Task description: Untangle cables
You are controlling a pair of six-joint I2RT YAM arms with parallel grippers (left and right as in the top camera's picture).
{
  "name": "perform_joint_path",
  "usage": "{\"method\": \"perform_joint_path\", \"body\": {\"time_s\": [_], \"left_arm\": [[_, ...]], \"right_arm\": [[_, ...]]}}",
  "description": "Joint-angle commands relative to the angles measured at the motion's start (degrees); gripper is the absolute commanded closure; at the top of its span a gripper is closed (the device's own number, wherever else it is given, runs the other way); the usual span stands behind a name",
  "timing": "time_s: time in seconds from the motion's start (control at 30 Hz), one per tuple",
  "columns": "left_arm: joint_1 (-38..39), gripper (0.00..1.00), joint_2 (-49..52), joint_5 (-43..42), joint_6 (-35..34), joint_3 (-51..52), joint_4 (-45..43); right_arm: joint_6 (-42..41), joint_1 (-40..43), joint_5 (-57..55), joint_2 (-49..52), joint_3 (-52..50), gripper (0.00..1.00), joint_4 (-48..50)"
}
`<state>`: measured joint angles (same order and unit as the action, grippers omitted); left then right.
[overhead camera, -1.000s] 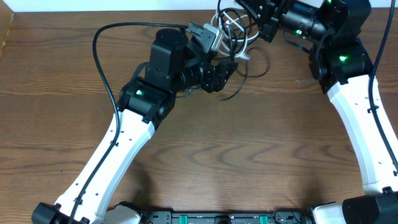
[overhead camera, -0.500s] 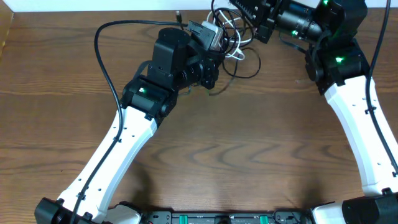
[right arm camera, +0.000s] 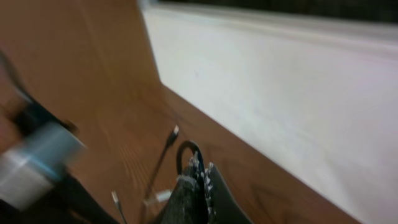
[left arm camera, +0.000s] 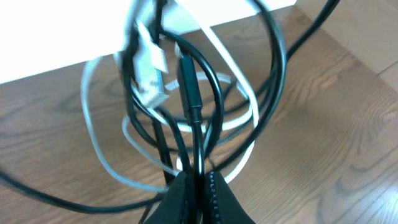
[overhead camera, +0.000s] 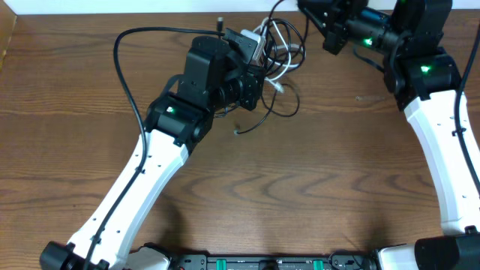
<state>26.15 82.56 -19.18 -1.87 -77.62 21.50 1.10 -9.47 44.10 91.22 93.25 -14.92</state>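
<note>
Left tool (left arm camera: pixel 198 182) clamped on cables (left arm camera: pixel 188 87), tangle fanning toward 12 o'clock over surface (left arm camera: pixel 336 124); right tool (right arm camera: pixel 200 176) pinched on black loop.

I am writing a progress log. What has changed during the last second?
The right gripper drew back to the right, away from the left gripper, stretching the cables. A black cable's loose end swung left above the table. Nothing was let go: both grippers are shut on black cable. The left arm hardly moved.
</note>
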Motion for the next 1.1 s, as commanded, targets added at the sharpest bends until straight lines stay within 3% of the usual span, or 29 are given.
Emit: {"method": "perform_joint_path", "body": {"time_s": [0.0,0.13,0.3,0.67,0.7,0.73,0.77,1.07], "left_arm": [[0.1,0.92,-6.4,0.4,0.4,-1.6,-0.4],[0.1,0.92,-12.3,1.0,2.8,-1.6,0.3],[0.1,0.92,-16.8,8.8,4.9,-1.6,3.8],[0.1,0.90,-17.0,9.6,5.2,-1.6,5.7],[0.1,0.38,-17.0,9.6,5.2,-1.6,5.9],[0.1,0.10,-17.0,9.6,5.2,-1.6,6.1],[0.1,0.02,-16.9,9.6,5.3,-1.6,6.3],[0.1,0.02,-13.7,9.4,4.6,-1.6,6.2]], "right_arm": [[5.5,0.5,-4.3,-1.6,1.4,0.99,-2.0],[6.5,0.5,-6.7,-1.6,1.4,0.99,-3.4],[6.8,0.6,-8.9,-1.6,1.4,0.99,-5.1],[6.9,0.8,-13.6,-1.6,1.4,0.99,-7.0],[6.9,0.8,-13.5,-1.6,1.4,0.99,-7.1],[6.9,0.8,-13.3,-1.6,1.4,0.99,-7.1],[6.9,0.8,-12.7,-1.6,1.4,0.99,-6.9],[5.6,-0.6,-4.3,-1.6,1.4,0.99,-3.0]]}}
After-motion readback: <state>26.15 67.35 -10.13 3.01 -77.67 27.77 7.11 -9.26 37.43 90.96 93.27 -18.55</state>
